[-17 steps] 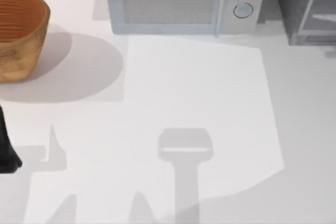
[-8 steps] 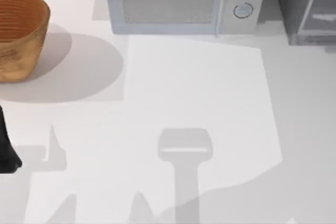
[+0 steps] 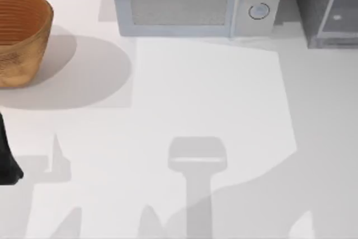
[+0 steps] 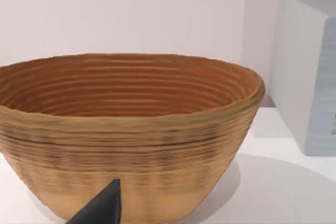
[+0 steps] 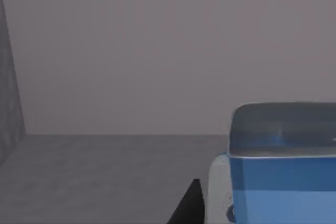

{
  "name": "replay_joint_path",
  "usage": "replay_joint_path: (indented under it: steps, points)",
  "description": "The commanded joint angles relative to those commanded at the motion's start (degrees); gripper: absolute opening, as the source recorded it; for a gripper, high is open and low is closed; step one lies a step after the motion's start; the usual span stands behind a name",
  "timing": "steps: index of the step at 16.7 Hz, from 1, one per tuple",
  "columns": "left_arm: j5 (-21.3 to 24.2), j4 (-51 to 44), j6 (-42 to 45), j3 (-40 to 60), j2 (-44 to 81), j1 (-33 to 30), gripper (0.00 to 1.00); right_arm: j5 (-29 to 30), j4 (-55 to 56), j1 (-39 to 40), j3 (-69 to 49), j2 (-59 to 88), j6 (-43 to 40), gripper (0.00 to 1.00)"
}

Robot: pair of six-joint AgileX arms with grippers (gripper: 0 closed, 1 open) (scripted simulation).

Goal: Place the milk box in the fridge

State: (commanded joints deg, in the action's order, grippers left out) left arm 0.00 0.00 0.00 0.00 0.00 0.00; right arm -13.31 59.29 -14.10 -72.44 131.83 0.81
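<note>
Hovering inside the grey fridge (image 3: 327,9) at two o'clock, my right gripper (image 5: 210,203) has the milk box (image 5: 283,182) right beside one finger, grip unclear; left arm (image 3: 6,158) parked at nine o'clock.

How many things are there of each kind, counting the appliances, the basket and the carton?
Appliances: 2, the microwave and the fridge.
Baskets: 1, the woven basket.
Cartons: 1, the milk box.
Total: 4.

Ribbed woven basket (image 3: 22,32) (matt table (image 3: 212,93))
</note>
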Motion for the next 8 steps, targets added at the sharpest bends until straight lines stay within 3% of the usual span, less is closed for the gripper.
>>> replay_joint_path:
  steps: [8]
  points:
    - [0.0,0.0,0.0,0.0,0.0,0.0,1.0,1.24,-6.62,0.92,-11.88,4.68,-0.11,0.0]
